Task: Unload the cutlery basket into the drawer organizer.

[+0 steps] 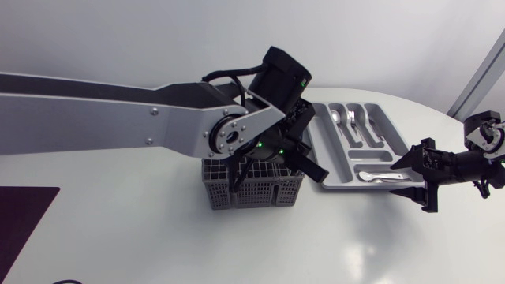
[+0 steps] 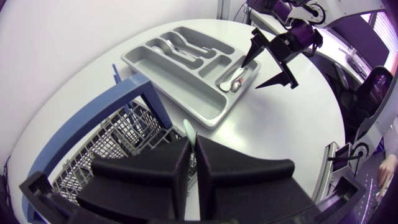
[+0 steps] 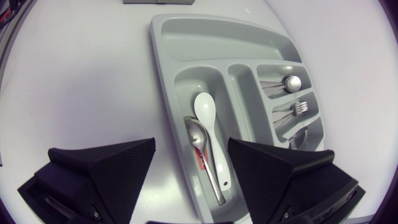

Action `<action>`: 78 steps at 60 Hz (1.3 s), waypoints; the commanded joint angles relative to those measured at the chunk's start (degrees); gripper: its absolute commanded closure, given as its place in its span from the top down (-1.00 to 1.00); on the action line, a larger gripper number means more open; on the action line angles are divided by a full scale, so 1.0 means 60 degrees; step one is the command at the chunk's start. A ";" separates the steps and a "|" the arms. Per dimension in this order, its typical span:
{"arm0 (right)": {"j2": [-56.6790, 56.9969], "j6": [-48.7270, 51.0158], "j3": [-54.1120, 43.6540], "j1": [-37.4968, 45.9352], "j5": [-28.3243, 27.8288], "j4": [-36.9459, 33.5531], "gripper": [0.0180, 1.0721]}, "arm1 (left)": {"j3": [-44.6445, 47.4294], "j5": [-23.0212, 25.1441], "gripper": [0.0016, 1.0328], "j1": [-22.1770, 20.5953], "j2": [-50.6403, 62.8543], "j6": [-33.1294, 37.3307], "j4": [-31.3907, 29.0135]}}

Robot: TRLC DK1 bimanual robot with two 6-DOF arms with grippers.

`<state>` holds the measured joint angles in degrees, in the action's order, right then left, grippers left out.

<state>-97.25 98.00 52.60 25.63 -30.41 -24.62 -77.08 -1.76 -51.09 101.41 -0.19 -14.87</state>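
The grey cutlery basket [image 1: 260, 189] with a blue handle [image 2: 93, 130] stands at mid-table. My left gripper [image 1: 312, 167] hangs over its right end, shut on the thin pale handle of a utensil [image 2: 189, 132] that pokes up between the fingers; the rest of the utensil is hidden. The grey drawer organizer [image 1: 331, 154] lies to the right of the basket. It holds a white spoon [image 3: 205, 112], a metal spoon [image 3: 202, 146], a fork [image 3: 298, 107] and more cutlery. My right gripper [image 1: 410, 170] is open above the organizer's near end.
The organizer's long compartment [image 2: 180, 93] on the basket side has nothing in it. A dark mat [image 1: 20, 217] lies at the table's left front. Bare table surrounds the basket and the organizer.
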 commanded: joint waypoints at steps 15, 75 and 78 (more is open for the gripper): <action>0.0271 0.0249 -0.0388 0.0035 -0.0102 -0.0115 0.60 | -0.0323 0.0074 -0.88 -0.0303 -0.0597 0.0632 -0.0480; 0.6189 -0.4760 -0.0886 -0.1634 -0.3281 -0.1800 0.64 | -0.0220 0.0454 -0.88 0.0180 -0.2575 0.0324 -0.0919; 0.6468 -0.5200 -0.0959 -0.1810 -0.3530 -0.1800 0.64 | -0.0205 0.0659 -0.88 0.0195 -0.2560 0.0251 -0.0861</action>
<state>-60.77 74.02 48.51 16.67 -49.98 -35.64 -78.48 0.62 -50.98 86.65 3.88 -20.49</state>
